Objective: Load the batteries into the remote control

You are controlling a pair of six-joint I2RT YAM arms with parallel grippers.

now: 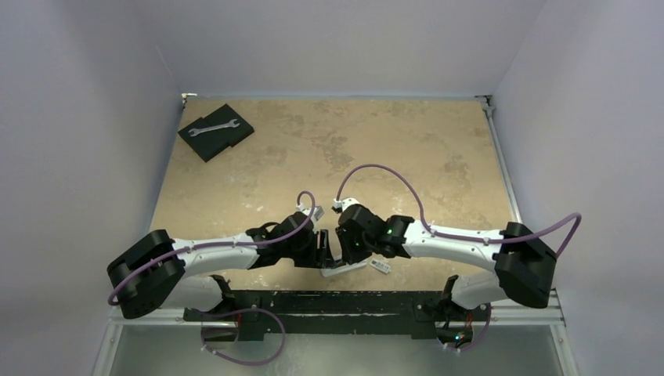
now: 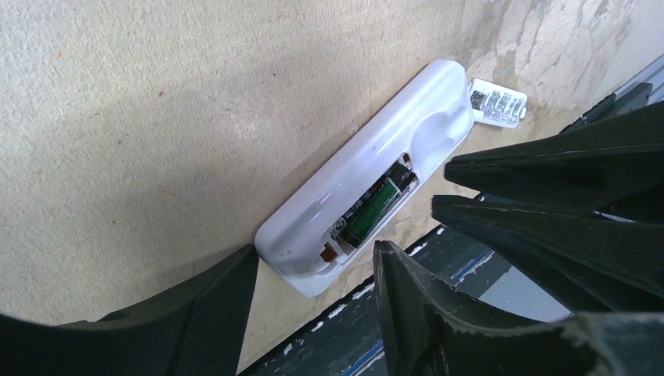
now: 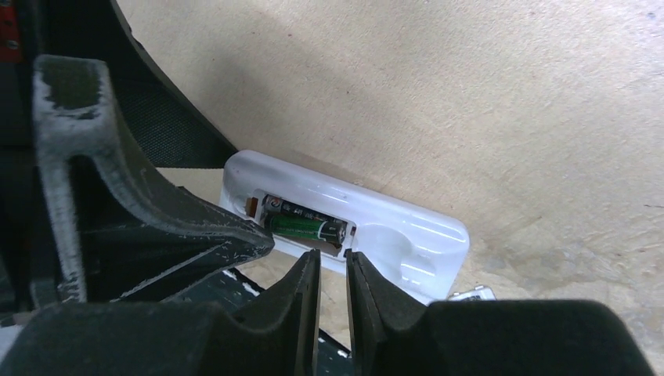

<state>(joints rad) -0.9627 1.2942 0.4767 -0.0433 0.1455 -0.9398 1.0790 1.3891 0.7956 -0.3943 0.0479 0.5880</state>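
The tabletop (image 1: 407, 157) was a tan, mottled board, scuffed pale in patches, boxed in on three sides by plain lilac-grey walls (image 1: 337, 47), with a black rail (image 1: 329, 301) running along its near edge. At about 10 o'clock on the board a black foam pad (image 1: 215, 131) lay askew with a silver open-ended wrench (image 1: 210, 128) resting on it, well apart from everything else. The remote control (image 2: 364, 157) lay at 6 o'clock, just beside the near edge, back upward and slanted, its cover off and the bay open. A green-and-black battery (image 3: 305, 227) sat lengthwise in that bay with orange lining showing at one end; whether a second lay beside it could not be told. A tiny white cover piece (image 2: 498, 103) with a printed label rested on the board just off the remote's far end, toward 3 o'clock of it in the overhead view. The left gripper (image 2: 315, 247) stood at 9 o'clock of the remote with its fingers apart and the remote's near end between them; whether they pressed it was unclear. The right gripper (image 3: 333, 257) hung at 12 o'clock of the remote, its fingers slightly apart with only a thin slit between them and nothing in it, tips just at the bay's edge. Purple cables (image 1: 384, 168) looped over both arms.
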